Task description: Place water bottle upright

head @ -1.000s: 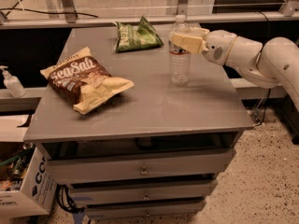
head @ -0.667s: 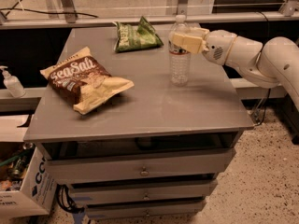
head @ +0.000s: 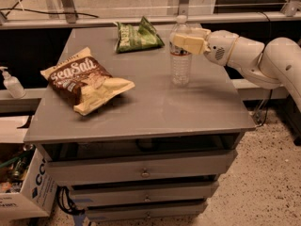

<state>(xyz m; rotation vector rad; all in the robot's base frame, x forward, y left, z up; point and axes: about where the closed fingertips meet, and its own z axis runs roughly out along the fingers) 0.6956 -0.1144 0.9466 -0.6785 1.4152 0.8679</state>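
Note:
The water bottle (head: pixel 180 70) is a clear ribbed bottle with a narrow dark-reddish band. It stands upright on the grey table top (head: pixel 155 112), towards the back right. My gripper (head: pixel 182 40) reaches in from the right on a white arm. Its cream fingers (head: pixel 188 43) are opening at the bottle's upper part, just below the cap. The front finger hides part of the bottle's shoulder.
A brown and cream sea salt chip bag (head: pixel 82 79) lies at the left of the table. A green chip bag (head: pixel 138 34) lies at the back. A white pump dispenser (head: pixel 10 83) stands on a ledge at the left. A cardboard box (head: pixel 28 192) sits on the floor.

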